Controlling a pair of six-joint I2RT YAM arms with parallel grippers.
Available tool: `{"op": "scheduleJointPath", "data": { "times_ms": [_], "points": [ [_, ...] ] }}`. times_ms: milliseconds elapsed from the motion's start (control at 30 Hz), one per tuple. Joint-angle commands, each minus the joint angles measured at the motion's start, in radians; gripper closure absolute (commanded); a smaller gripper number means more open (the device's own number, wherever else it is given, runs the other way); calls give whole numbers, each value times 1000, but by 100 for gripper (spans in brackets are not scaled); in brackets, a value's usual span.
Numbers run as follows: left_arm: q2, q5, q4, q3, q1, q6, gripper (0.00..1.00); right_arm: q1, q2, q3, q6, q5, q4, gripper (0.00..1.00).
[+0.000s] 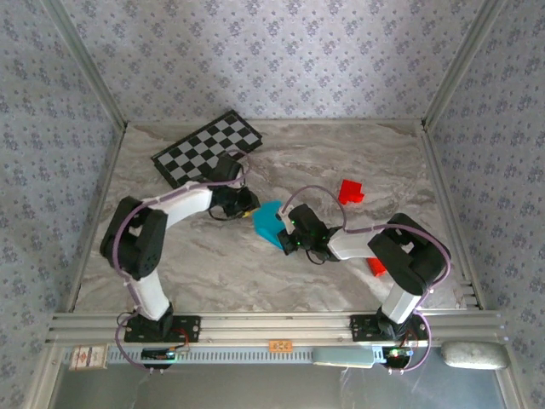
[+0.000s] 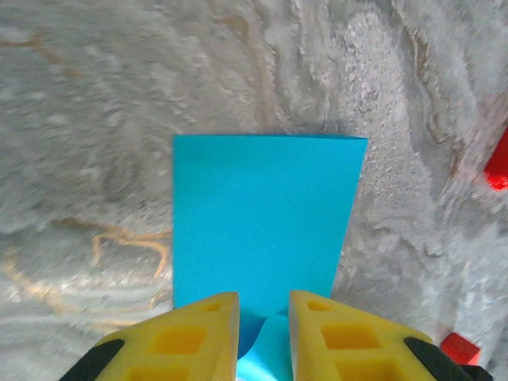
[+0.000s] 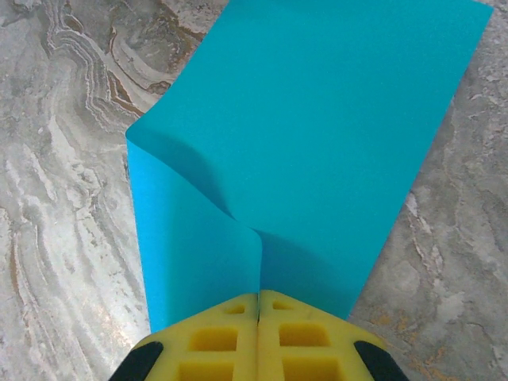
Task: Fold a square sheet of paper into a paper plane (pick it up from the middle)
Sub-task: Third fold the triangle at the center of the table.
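This looks like a robotics lab test cell, not a home. A marble-patterned desk (image 1: 213, 264) is boxed in by panels of flowered wallpaper (image 1: 281, 51) set in bare aluminium frame posts (image 1: 85, 60). Two cabled robot arms, the left arm (image 1: 140, 239) and the right arm (image 1: 409, 256), are bolted to an aluminium rail (image 1: 272, 325) at the near edge. A black-and-white checkered board (image 1: 207, 148) lies flat on the desk.

The square sheet of paper (image 1: 268, 223) is near the table's (image 1: 358, 153) middle.
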Motion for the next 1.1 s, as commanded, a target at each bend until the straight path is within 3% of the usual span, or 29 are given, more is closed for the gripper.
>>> {"op": "scheduleJointPath", "data": {
  "times_ms": [0,167,433,667,1067],
  "points": [
    [-75,15,102,-117,-5,-106,77,-10,28,8,29,-9,-62,96],
    [-155,77,402,-293,-40,-282,75,-13,37,22,32,-6,-86,97],
    [-117,68,555,-362,-119,-379,79,-12,36,19,36,5,-94,97],
    [-51,90,577,-343,-146,-381,85,-13,35,15,38,7,-91,97],
    [-17,71,508,-348,-156,-350,87,-13,40,17,41,14,-99,97]
  ]
}}
